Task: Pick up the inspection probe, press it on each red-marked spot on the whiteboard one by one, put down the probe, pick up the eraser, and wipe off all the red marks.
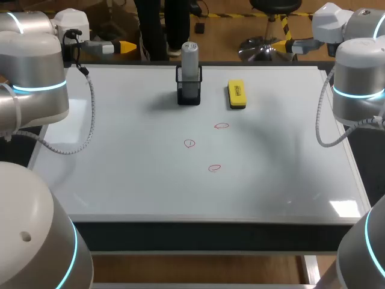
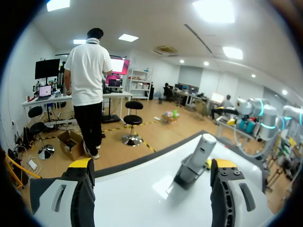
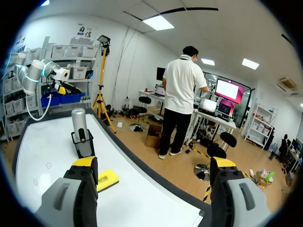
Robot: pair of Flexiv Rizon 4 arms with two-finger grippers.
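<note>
Standing upright in a black holder [image 1: 189, 93], the probe [image 1: 190, 57] is at the far middle of the white surface [image 1: 120, 180], with the yellow eraser [image 1: 237, 94] lying flat near it. Three red marks [image 1: 189, 143] sit closer to the middle. Both claws hang above the table near its left and right sides, well apart from the probe. The left claw [image 2: 152, 168] gapes wide and empty, the probe ahead of it. The right claw [image 3: 154, 165] is equally wide and empty, with the probe and eraser off beside one finger.
</note>
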